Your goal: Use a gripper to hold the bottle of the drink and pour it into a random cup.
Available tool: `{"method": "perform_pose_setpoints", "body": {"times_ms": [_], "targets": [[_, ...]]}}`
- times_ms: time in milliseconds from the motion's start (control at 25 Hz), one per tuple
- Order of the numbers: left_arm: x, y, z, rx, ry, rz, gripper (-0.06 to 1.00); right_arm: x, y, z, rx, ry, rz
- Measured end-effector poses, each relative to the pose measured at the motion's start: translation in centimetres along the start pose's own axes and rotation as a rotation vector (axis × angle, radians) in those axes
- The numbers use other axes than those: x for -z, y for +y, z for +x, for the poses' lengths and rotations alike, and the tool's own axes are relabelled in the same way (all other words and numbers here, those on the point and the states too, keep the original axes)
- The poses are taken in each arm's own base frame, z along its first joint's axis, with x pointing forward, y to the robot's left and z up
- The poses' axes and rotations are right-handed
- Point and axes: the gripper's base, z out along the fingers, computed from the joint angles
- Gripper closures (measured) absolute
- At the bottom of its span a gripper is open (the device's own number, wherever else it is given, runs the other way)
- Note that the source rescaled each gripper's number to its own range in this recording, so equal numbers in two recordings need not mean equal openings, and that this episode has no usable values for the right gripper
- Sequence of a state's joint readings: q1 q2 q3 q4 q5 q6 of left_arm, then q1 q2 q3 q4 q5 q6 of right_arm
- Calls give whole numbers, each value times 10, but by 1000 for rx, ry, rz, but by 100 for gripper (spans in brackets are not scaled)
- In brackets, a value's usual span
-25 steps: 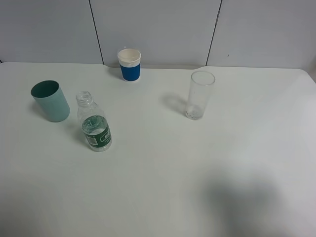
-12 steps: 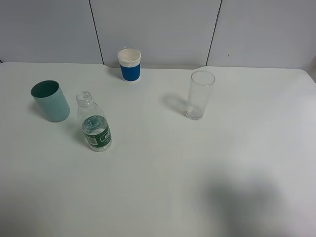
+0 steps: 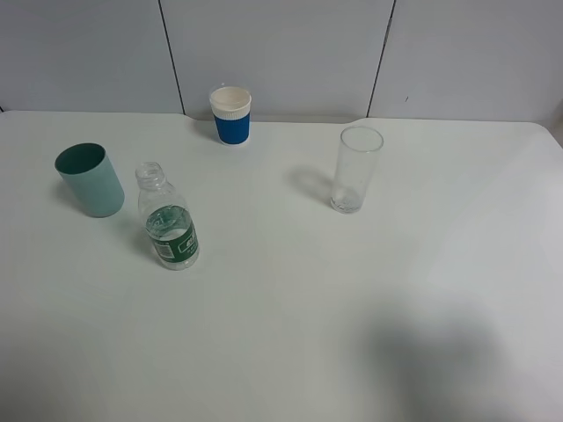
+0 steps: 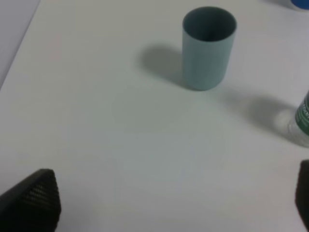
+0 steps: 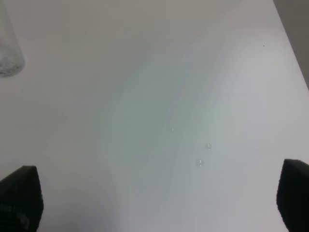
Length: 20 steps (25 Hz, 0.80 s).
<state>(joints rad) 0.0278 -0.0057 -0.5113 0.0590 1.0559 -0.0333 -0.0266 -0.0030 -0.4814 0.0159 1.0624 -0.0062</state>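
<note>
The small clear bottle of the drink with a dark green label stands uncapped on the white table, left of centre. Just to its left is the teal-green cup, upright and empty. In the left wrist view the cup stands ahead of my left gripper, and a sliver of the bottle shows at the frame edge. That gripper is open, its black fingertips wide apart with only table between them. My right gripper is open too, over bare table. Neither gripper appears in the exterior high view.
A blue-and-white paper cup stands at the back by the wall. A tall clear glass stands right of centre; its base shows in the right wrist view. A few water drops lie on the table. The table's right edge is close.
</note>
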Motion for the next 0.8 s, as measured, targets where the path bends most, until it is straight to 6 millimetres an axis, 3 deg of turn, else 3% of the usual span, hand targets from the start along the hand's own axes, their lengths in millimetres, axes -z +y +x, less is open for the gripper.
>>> {"method": "perform_pose_setpoints", "body": {"times_ms": [800], "targets": [[0,0,0,0,0,0,-6,0,0,0,0,0,0]]}}
